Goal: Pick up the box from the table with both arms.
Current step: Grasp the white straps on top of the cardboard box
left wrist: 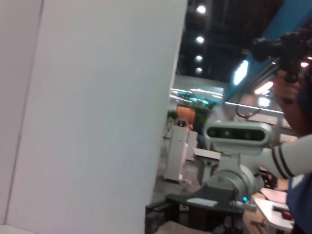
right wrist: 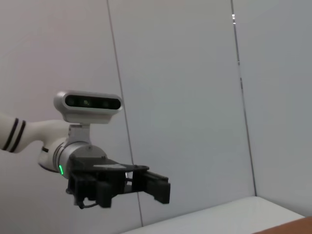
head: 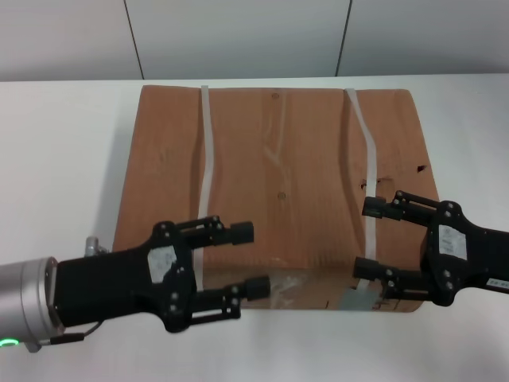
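Note:
The large brown cardboard box [head: 278, 183] with two pale straps lies on the white table [head: 56, 159]. Its grey label [head: 354, 300] shows on the near side. My left gripper [head: 250, 259] is open and hovers over the box's near edge, left of centre, pointing right. My right gripper [head: 370, 237] is open over the near right part of the box, pointing left, by the right strap. Neither holds anything. The right wrist view shows the left gripper [right wrist: 153, 187] in the air and a corner of the box [right wrist: 303, 225]. The left wrist view shows the right gripper [left wrist: 158, 219].
A white panelled wall [head: 238, 36] stands just behind the table's far edge. White tabletop runs on both sides of the box and in front of it. In the left wrist view a person [left wrist: 295, 112] stands off to the side holding a camera.

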Controlling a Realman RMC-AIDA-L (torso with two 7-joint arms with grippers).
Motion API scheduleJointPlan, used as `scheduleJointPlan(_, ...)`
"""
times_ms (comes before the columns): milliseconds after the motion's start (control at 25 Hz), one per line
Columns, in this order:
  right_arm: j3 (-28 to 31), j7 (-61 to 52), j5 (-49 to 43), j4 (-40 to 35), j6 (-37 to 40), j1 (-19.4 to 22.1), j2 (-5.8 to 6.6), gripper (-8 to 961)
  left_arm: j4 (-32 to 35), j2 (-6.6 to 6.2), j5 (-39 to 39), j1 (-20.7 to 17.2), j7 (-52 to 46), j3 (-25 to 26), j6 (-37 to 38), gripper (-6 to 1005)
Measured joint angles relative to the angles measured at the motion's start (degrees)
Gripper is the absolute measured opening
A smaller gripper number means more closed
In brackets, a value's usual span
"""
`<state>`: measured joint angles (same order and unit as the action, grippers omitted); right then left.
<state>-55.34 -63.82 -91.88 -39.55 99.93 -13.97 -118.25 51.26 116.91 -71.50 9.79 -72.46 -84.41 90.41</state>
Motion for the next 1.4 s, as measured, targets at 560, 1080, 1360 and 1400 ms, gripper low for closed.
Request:
scheduleJointPlan(560,11.7,-24.8,0.4,1.8,-9.5,-1.0,0.09,824,-6.3,-1.03,-0.7,7.4,-35.0,8.6,-14.2,681)
scheduleJointPlan(1080,16.3,-52.3,-0.1,13.7,-18.2,-6.4,0.59,809,-14.3,-4.20,-9.2,12.7,-53.9,11.9,-18.7,681)
scheduleJointPlan(1360,14.6,-51.2,-2.3,14.1,-23.0,-7.0,0.15,800,-15.0,-2.79,-9.8,13.2,-52.3,11.4,-21.0,681)
scheduleJointPlan(1400,13.9,-50.9,-2.5,14.3,-24.3,-7.3,0.04,799,-15.1,-2.73,-9.8,13.4,-52.2,11.3,-21.1,681)
